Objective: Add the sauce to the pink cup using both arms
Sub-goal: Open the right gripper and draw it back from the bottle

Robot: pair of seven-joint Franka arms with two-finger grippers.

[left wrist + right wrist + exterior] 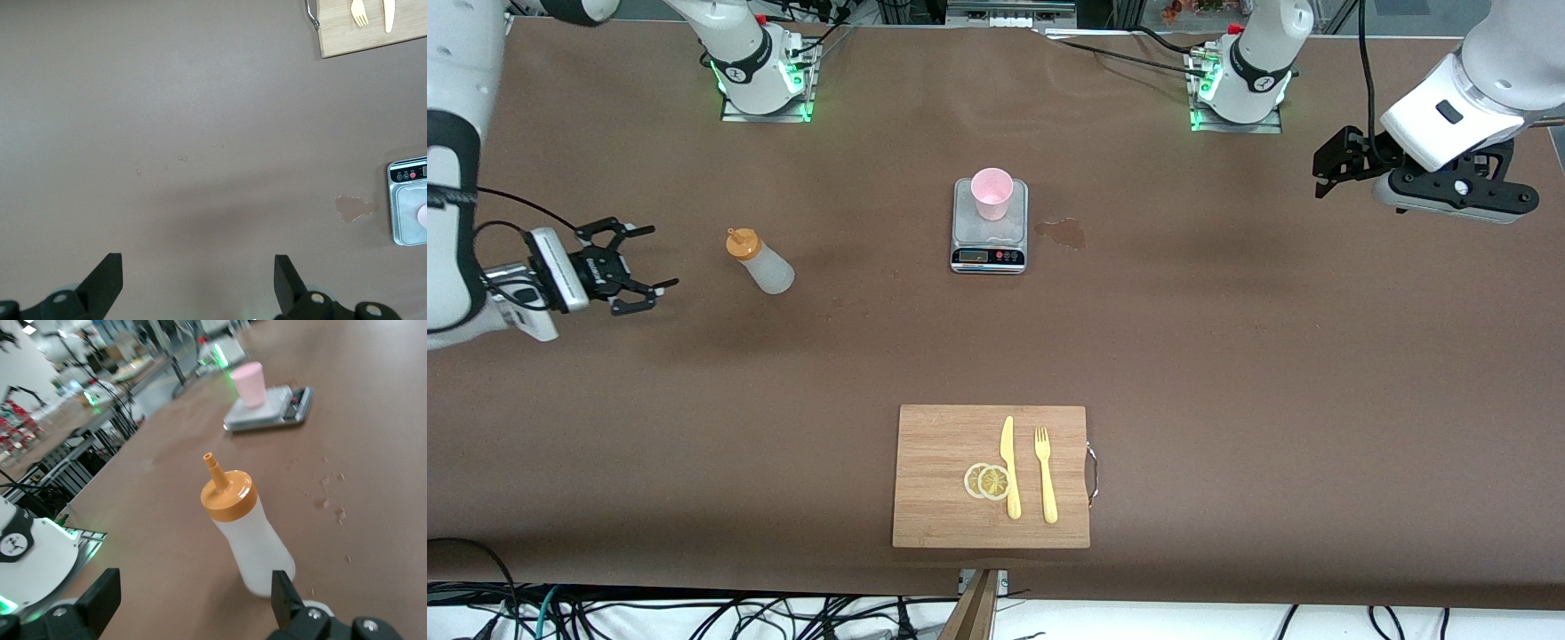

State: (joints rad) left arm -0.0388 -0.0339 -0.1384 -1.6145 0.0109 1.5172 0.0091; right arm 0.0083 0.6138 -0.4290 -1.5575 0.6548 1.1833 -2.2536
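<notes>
Sauce bottle: stands upright on the brown table toward the right arm's end, orange nozzle cap on top, whitish body. Nothing touches it. In the right wrist view it sits just ahead of that arm's fingers, not between them.

Pink cup: upright on the grey kitchen scale, mouth up, on the part of the platform farthest from the front camera. Contents cannot be made out.

Scale: near the table's middle, display and buttons on the edge nearest the front camera. Beside it, toward the left arm's end, a small brownish spill on the table.

Right gripper: low over the table at the right arm's end, turned toward the bottle and near it, with a clear gap. Fingers spread wide, nothing in them.

Left gripper: up in the air over bare table at the left arm's end, well apart from scale and cup. Fingers spread wide, nothing in them. This arm waits.

Cutting board: wooden, nearest the front camera, well apart from the scale. On it: yellow knife, yellow fork beside it, two lemon slices overlapping, touching the knife.
</notes>
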